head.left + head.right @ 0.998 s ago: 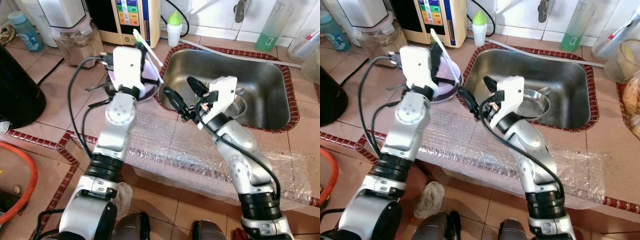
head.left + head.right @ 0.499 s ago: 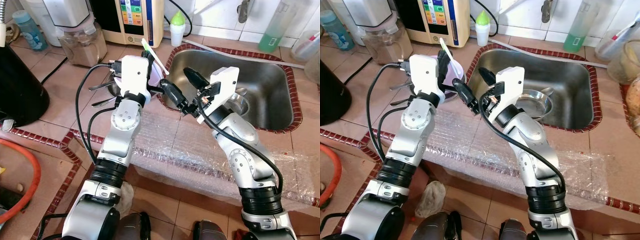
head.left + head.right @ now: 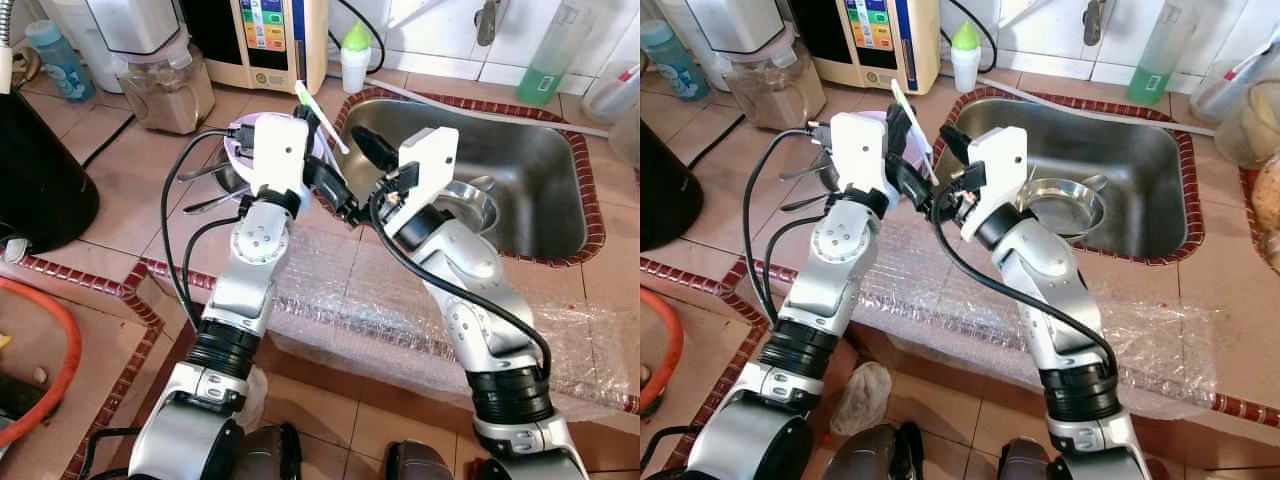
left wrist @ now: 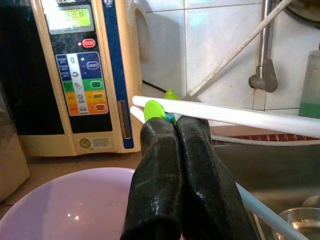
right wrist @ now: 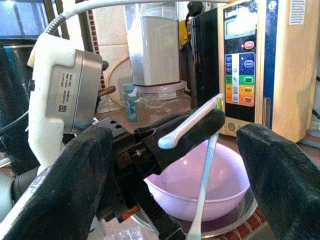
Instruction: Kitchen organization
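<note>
L gripper (image 4: 175, 150) fingers pressed together, clamping white utensils w/ green ends (image 4: 225, 116) above the lilac bowl (image 5: 200, 185), which sits on a metal plate on the tiled bench (image 3: 130, 170) just beside the sink (image 3: 540, 160). R gripper (image 5: 175, 170) spread wide, holding nothing, fingers either side of L gripper's tips & the utensils. Steel dish (image 3: 1065, 205) lies in sink. Bubble wrap (image 3: 940, 290) covers bench edge under both arms. Water machine (image 4: 85, 75) & blender jar (image 3: 160, 80) behind the bowl
</note>
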### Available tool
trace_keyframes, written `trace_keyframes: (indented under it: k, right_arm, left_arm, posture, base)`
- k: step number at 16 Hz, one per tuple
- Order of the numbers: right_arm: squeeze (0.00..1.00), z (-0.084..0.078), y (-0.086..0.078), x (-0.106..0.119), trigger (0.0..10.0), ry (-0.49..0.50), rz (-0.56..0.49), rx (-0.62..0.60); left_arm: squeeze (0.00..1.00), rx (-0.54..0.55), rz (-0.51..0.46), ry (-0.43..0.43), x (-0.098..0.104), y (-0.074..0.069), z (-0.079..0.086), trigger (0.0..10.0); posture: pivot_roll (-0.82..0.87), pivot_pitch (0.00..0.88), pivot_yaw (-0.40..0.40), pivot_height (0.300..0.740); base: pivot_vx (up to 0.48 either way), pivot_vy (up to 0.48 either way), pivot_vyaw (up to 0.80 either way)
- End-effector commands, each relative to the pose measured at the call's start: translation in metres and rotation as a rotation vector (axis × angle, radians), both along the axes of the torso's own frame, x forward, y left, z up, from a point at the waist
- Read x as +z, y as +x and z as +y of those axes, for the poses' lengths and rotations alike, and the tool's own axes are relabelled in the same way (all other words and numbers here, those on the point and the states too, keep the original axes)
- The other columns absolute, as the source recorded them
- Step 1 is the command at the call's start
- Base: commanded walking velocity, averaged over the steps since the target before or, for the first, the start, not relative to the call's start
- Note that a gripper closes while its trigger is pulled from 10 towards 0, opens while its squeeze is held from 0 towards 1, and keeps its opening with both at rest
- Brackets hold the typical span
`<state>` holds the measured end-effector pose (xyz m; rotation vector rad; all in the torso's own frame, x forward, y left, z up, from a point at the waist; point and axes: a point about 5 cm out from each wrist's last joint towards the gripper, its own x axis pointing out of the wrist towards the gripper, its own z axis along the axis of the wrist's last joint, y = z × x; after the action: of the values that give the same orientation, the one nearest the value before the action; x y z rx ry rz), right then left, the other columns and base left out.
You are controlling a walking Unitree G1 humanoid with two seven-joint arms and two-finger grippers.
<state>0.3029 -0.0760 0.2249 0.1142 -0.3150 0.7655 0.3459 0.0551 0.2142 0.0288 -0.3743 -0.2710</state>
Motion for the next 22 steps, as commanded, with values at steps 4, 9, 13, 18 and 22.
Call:
trace_keyframes:
  k: [4,9,13,18,22]
  right_arm:
    - [0.00,0.0060,0.0032,0.0071,0.0,0.017,-0.036,-0.010]
    - [0.00,0.0067,0.0060,0.0067,0.0,0.031,-0.031,-0.022]
    - [0.00,0.0069,0.0074,0.0067,0.0,0.038,-0.031,-0.030]
    - [0.00,0.0065,0.0085,0.0066,0.0,0.045,-0.031,-0.041]
    - [0.00,0.0056,0.0094,0.0065,0.0,0.050,-0.030,-0.049]
  left_arm:
    - [0.00,-0.004,-0.008,0.007,0.0017,-0.0020,-0.0003,8.5]
    - [0.00,0.001,-0.006,0.009,0.0012,-0.0016,0.0013,8.8]
    - [0.00,0.000,-0.006,0.009,0.0015,-0.0013,0.0010,8.9]
    - [0.00,-0.003,-0.004,0.013,0.0012,-0.0010,0.0008,9.0]
    - [0.00,0.000,-0.005,0.015,0.0012,-0.0008,0.0017,9.0]
  posture:
    - [-0.07,0.097,0.072,0.740]
    - [-0.07,0.098,0.070,0.740]
    - [-0.07,0.099,0.074,0.740]
    - [-0.07,0.099,0.077,0.740]
    - [-0.06,0.099,0.077,0.740]
  base:
    - [0.000,0.000,0.00]
    - [0.000,0.000,0.00]
    - [0.000,0.000,0.00]
    - [0.000,0.000,0.00]
    - [0.000,0.000,0.00]
